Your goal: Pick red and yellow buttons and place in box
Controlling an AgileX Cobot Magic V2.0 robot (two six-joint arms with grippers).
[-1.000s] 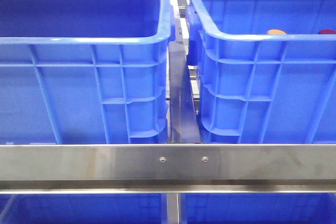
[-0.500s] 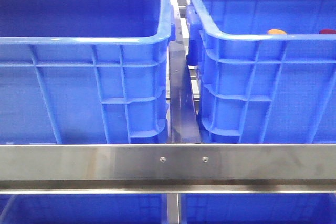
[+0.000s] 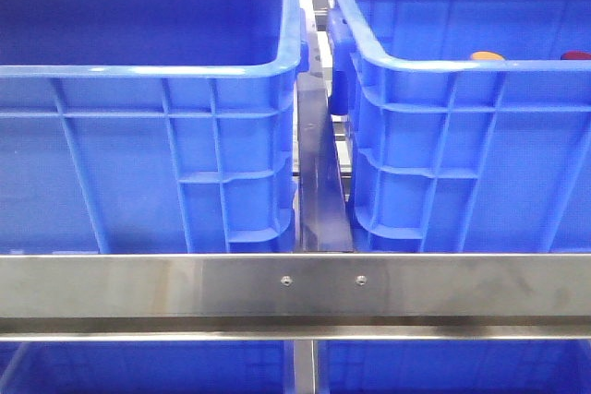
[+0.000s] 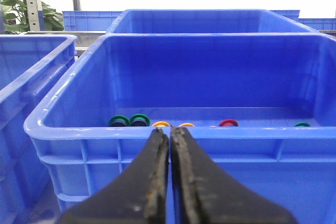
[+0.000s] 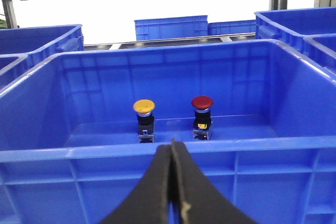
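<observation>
A yellow button [image 5: 144, 106] and a red button [image 5: 202, 102] stand upright on black bodies on the floor of a blue crate [image 5: 79, 153]. My right gripper [image 5: 171, 142] is shut and empty, just outside that crate's near rim. In the front view only their tops show, the yellow button [image 3: 487, 56] and the red button [image 3: 577, 55], over the right crate's [image 3: 462, 136] rim. The box [image 3: 148, 145] stands to the left, its floor hidden. My left gripper [image 4: 169, 129] is shut and empty before a crate's rim [image 4: 79, 131]. Neither gripper shows in the front view.
The crate in front of my left gripper holds several small round pieces: green [image 4: 129, 120], yellow [image 4: 161, 124] and red [image 4: 228, 123]. A steel rail [image 3: 295, 288] runs across below the crates, with a narrow gap [image 3: 319, 173] between them. More blue crates stand behind and alongside.
</observation>
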